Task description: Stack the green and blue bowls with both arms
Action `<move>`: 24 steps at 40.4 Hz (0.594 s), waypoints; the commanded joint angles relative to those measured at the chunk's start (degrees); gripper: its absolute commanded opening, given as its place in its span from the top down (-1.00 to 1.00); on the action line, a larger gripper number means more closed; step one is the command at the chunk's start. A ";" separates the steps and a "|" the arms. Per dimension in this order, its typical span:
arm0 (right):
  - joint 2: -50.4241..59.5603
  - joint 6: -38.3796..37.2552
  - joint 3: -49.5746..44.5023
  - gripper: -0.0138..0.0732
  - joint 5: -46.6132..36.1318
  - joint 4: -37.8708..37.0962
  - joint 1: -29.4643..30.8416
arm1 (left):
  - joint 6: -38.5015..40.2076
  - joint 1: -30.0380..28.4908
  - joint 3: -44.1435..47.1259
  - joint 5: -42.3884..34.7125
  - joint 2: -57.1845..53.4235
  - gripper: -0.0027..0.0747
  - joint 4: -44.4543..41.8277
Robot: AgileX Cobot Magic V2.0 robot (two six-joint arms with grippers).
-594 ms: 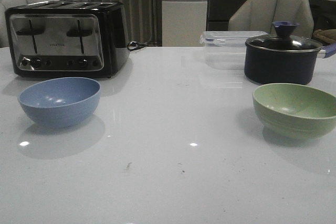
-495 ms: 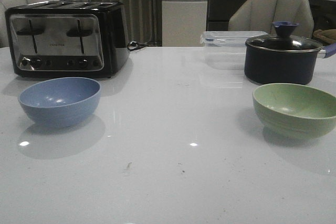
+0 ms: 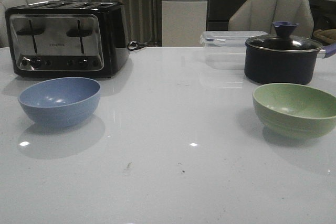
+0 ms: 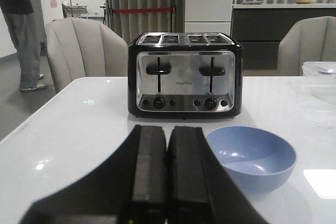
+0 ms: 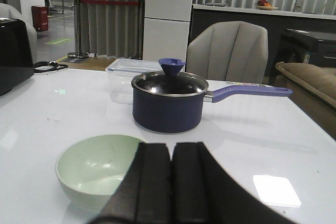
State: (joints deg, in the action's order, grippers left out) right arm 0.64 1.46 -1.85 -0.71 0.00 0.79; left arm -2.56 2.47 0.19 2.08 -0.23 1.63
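The blue bowl (image 3: 59, 100) stands upright and empty on the left of the white table, in front of the toaster. It also shows in the left wrist view (image 4: 252, 157). The green bowl (image 3: 295, 109) stands upright and empty on the right, in front of the dark pot. It also shows in the right wrist view (image 5: 97, 169). Neither arm shows in the front view. My left gripper (image 4: 167, 132) is shut and empty, short of the blue bowl and to its side. My right gripper (image 5: 171, 148) is shut and empty, beside the green bowl, partly hiding its rim.
A black-and-chrome toaster (image 3: 65, 38) stands at the back left. A dark lidded pot (image 3: 282, 56) with a blue handle stands at the back right, a clear plastic container (image 3: 226, 45) beside it. Chairs stand behind the table (image 3: 173, 129). A person (image 4: 21, 24) stands far off.
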 commanded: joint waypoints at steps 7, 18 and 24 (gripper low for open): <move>1.03 0.04 0.41 0.55 -5.47 0.00 0.29 | 0.45 -0.13 0.32 -5.42 -1.10 0.69 0.60; 1.03 0.04 4.44 0.55 -1.98 0.00 0.22 | 0.45 -0.13 -2.24 -9.33 -1.10 0.69 0.60; -0.31 0.04 13.92 0.55 7.44 0.42 0.22 | 0.45 -0.13 -10.46 -3.31 -0.73 0.69 0.60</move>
State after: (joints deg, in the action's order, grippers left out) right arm 0.64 1.46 5.40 6.80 0.00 0.79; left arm -2.56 2.47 -4.43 1.21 -0.23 1.63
